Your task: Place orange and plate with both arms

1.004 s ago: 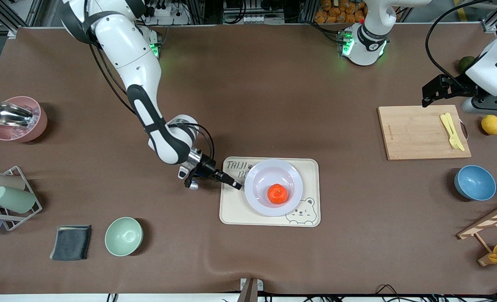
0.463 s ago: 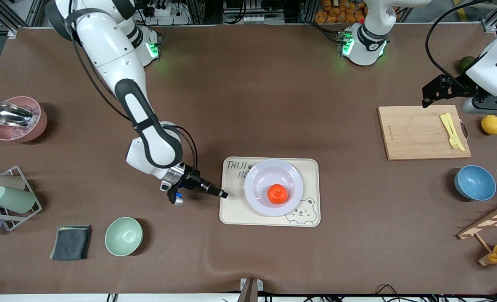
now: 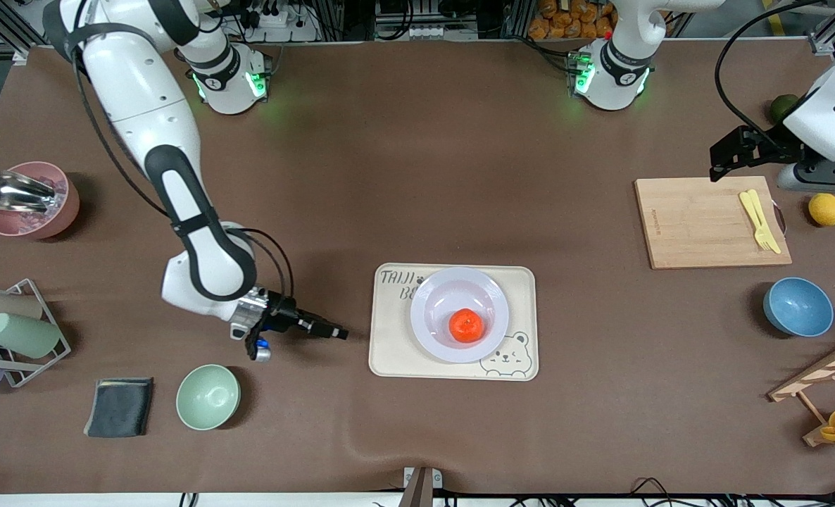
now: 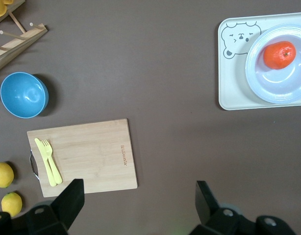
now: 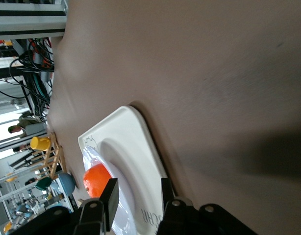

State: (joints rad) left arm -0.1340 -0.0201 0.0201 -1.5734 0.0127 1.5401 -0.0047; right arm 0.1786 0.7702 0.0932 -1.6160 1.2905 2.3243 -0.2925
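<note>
The orange (image 3: 467, 325) lies in the pale plate (image 3: 453, 289), which sits on a cream tray (image 3: 389, 355) mid-table. My right gripper (image 3: 340, 332) is open and empty, low over the table beside the tray toward the right arm's end, apart from it. In the right wrist view its gripper (image 5: 138, 193) frames the tray (image 5: 136, 132), plate (image 5: 90, 155) and orange (image 5: 94, 180). My left gripper (image 3: 715, 167) waits open and empty above the cutting board's corner. In the left wrist view its gripper (image 4: 138, 196) is wide open, and the orange (image 4: 279, 54) and plate (image 4: 278, 85) lie far off.
A cutting board (image 3: 699, 225) with yellow cutlery (image 3: 759, 220), a blue bowl (image 3: 798, 306), a yellow fruit (image 3: 826, 209) and a wooden rack (image 3: 822, 373) lie at the left arm's end. A mint bowl (image 3: 208, 396), dark cloth (image 3: 120, 406), cup rack (image 3: 9, 331) and pink bowl (image 3: 30, 201) lie at the right arm's end.
My right gripper has drawn back from the plate's rim toward the right arm's end of the table. The plate, orange and left arm have not moved.
</note>
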